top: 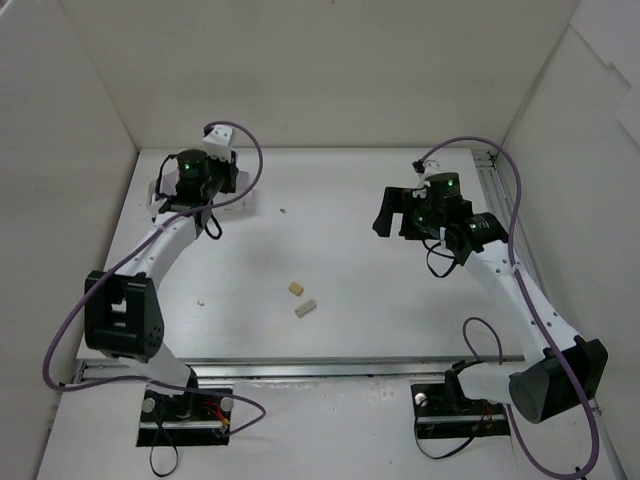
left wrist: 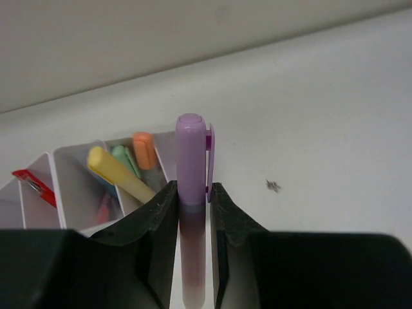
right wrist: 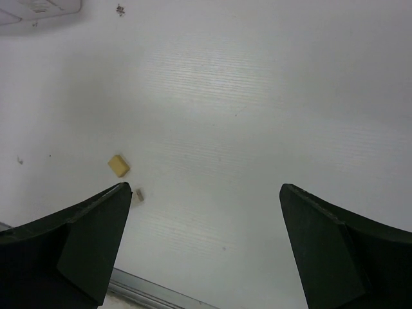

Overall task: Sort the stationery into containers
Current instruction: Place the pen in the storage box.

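Left pincer (left wrist: 193, 188): jaws clamped on a lilac marker (left wrist: 191, 151), capped end sticking out past the fingertips (clip on its right side in the wrist view). It hangs at the far-left corner of the surface (top: 380, 300), over the right end of the organizer box (left wrist: 59, 174).

Right pincer (right wrist: 203, 193): jaws wide apart, above the right half of the surface, nearer the far edge.

Box contents, seen from the left wrist: yellow marker (left wrist: 119, 175) lying slanted, green marker (left wrist: 122, 158) and orange marker (left wrist: 143, 149) just behind it (which compartment each is in, cannot tell). Red pen (left wrist: 32, 183) sits two compartments further left.

Tan eraser block (top: 295, 289) and a paler block (top: 306, 310) lie just beside each other mid-surface, toward the near edge, well apart from both pincers.
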{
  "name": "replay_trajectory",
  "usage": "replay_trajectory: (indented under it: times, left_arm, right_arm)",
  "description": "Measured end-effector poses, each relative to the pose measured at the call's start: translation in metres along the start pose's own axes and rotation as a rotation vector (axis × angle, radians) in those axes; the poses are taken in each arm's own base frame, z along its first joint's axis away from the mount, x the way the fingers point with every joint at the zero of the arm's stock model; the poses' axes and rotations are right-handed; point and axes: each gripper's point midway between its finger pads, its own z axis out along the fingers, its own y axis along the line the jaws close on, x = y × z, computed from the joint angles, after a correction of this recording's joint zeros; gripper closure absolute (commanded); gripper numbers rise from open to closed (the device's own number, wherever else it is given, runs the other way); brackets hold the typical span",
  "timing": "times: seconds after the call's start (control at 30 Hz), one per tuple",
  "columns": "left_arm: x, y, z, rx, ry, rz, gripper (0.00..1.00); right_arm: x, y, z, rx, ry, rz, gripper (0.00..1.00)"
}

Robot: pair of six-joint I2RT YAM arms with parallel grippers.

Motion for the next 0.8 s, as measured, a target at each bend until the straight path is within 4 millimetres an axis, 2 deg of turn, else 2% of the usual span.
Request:
replay_trajectory:
  times: [0.1, 0.3, 0.53, 0.8]
  left_arm:
    - [-0.007, 0.036, 0.031, -0.093, -0.027, -0.074, 1.00]
    - [0.013, 0.068, 0.075, -0.165, -0.024, -0.171, 1.00]
    - [0.045, 0.084, 0.096, -0.219, 0.004, -0.230, 1.00]
    - [0.054, 0.089, 0.101, -0.252, -0.070, -0.254, 1.00]
  right_arm:
    - [0.002, -0.012, 0.004, 0.032, -0.004, 0.003, 0.02]
    - [-0.006, -0.032, 0.006, 0.071, -0.036, 0.012, 0.02]
    - [-0.007, -0.049, 0.013, 0.086, -0.036, 0.032, 0.02]
    - [0.011, -0.069, 0.029, 0.089, 0.018, 0.066, 0.02]
